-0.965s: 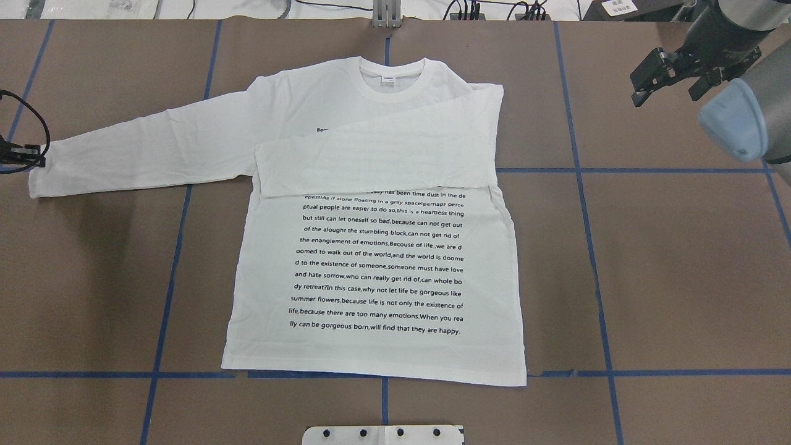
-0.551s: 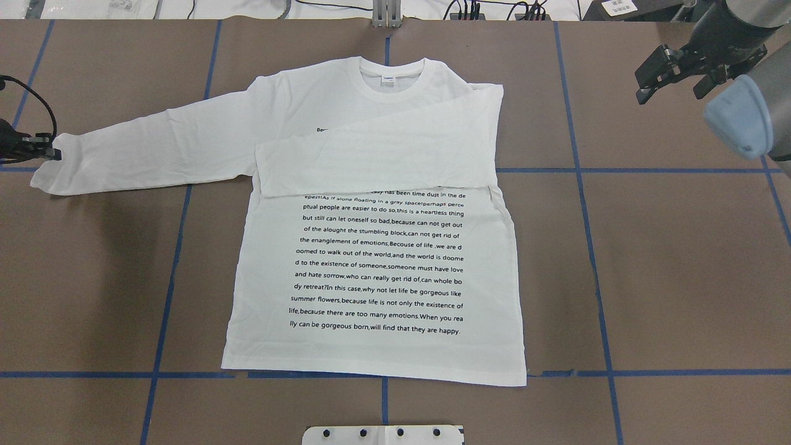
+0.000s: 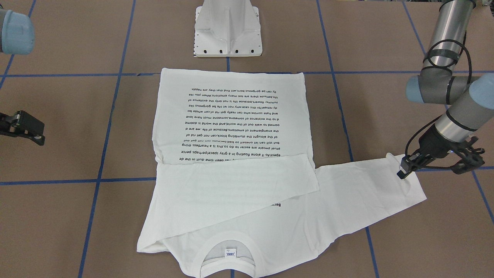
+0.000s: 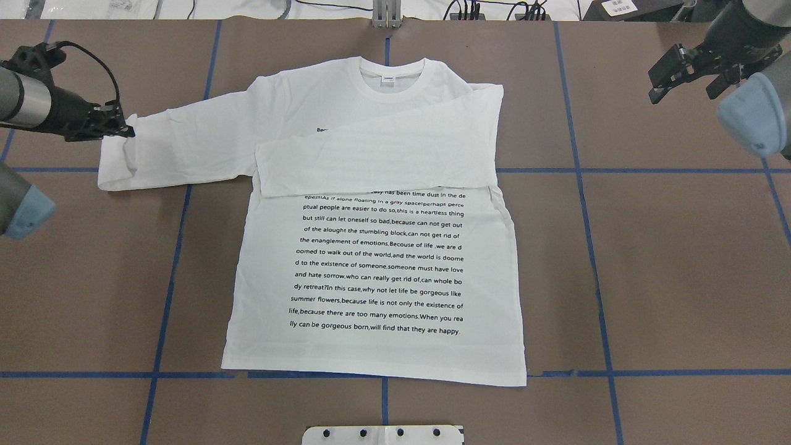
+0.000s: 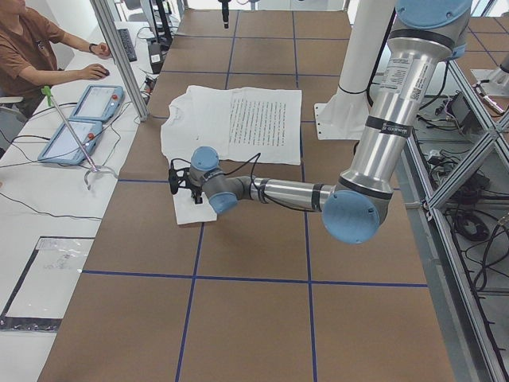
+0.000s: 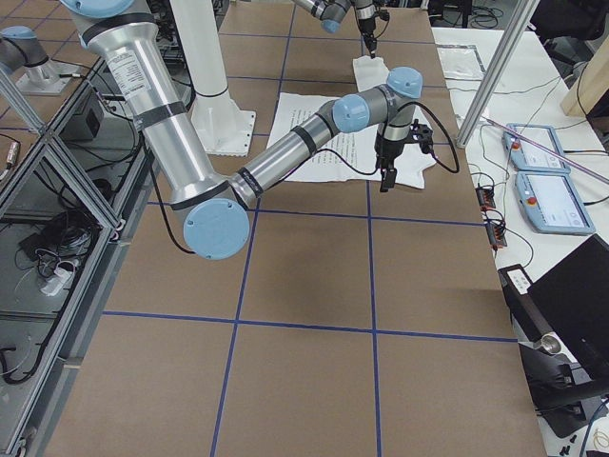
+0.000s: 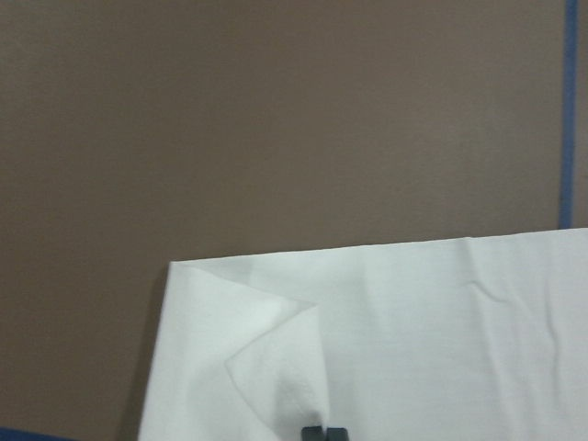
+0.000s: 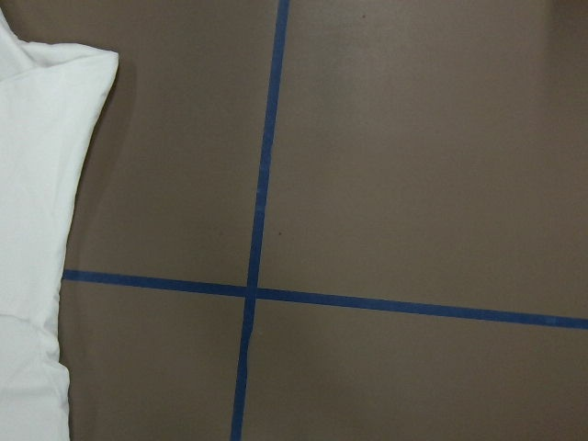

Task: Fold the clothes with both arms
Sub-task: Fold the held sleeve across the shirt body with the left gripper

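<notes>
One white long-sleeved shirt (image 4: 377,272) lies flat, print up, mid-table (image 4: 680,247), collar (image 4: 387,93) on the side away from the robot. It has two sleeves; the folded sleeve (image 4: 383,161) lies across the chest and hides the top of the print; the outstretched sleeve (image 4: 185,145) runs toward the robot's left.

There are two grippers. The left gripper (image 4: 123,127) is closed, pinching that sleeve's cuff (image 7: 276,367), whose corner is turned over. The right gripper (image 4: 683,93) hangs off past the shirt's other side, jaws apart, holding nothing.

The black text block (image 4: 378,266) shows twelve full lines plus one half-covered; readable are "but still can let oneself so bad,because can not get out", "summer flowers,because life is not only the existence of" and, last, "will find that they are happy."; one small neck label (image 4: 388,80) is too small to read.

One white pedestal (image 3: 227,31) shows four dark holes along its edge; blue tape lines grid the brown table. Off the table are two blue-edged tablets (image 5: 95,102) and one seated person (image 5: 32,48).
</notes>
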`<act>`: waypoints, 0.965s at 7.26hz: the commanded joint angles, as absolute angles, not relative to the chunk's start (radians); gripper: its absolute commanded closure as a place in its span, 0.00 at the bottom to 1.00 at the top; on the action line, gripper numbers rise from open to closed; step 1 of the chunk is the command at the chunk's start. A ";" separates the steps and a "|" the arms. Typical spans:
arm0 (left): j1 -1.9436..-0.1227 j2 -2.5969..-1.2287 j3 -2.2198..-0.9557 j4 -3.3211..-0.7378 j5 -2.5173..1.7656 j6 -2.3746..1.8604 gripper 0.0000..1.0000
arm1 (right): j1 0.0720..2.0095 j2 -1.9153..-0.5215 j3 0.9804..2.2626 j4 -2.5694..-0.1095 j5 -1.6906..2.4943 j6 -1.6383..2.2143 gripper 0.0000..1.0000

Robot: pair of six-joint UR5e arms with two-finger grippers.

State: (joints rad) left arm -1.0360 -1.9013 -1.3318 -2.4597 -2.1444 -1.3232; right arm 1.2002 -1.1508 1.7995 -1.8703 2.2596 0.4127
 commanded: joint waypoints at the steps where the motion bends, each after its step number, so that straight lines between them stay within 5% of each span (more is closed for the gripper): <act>1: -0.959 -2.096 -1.458 -2.185 -2.145 -1.498 1.00 | 1.227 -1.195 1.798 -1.868 2.261 0.380 0.00; 5: -0.833 -2.564 -1.352 -2.056 -2.137 -1.790 1.00 | 1.287 -1.318 1.832 -1.865 2.255 0.282 0.00; 7: -0.793 -2.595 -1.348 -2.063 -2.135 -1.819 1.00 | 1.289 -1.316 1.833 -1.865 2.256 0.282 0.00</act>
